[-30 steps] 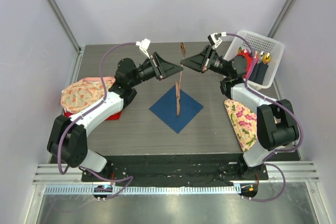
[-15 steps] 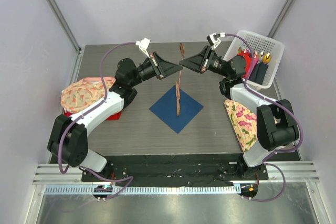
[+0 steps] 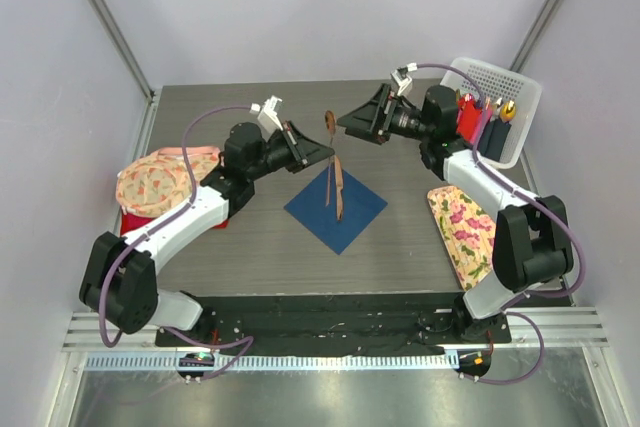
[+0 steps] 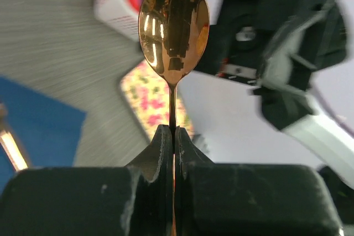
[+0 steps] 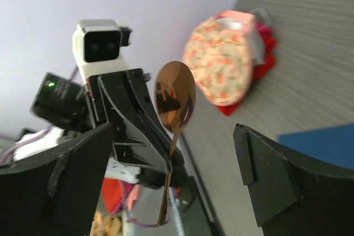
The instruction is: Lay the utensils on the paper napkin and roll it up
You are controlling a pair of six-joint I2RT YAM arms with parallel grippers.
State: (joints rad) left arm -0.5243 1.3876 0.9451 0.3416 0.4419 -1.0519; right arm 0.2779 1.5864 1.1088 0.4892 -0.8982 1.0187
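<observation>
My left gripper [image 3: 326,152] is shut on the handle of a copper-brown spoon [image 3: 329,121] and holds it level in the air, bowl toward the back, over the back corner of the dark blue paper napkin [image 3: 356,213]. In the left wrist view the fingers [image 4: 163,142] pinch the thin handle below the shiny bowl [image 4: 173,26]. My right gripper [image 3: 346,125] stands open just right of the spoon, apart from it. Its own view shows the spoon [image 5: 175,95] between its spread fingers [image 5: 260,169], held only by the left gripper [image 5: 138,136]. Another utensil [image 3: 339,192] lies on the napkin.
A white basket [image 3: 520,82] at the back right holds red and pink rolls with gold tips. One floral cloth [image 3: 160,177] lies at the left on something red, another floral cloth [image 3: 462,229] at the right. Grey walls stand close on three sides.
The right gripper has opened and let go of the spoon. The left gripper closed on the spoon and has carried it left and nearer.
</observation>
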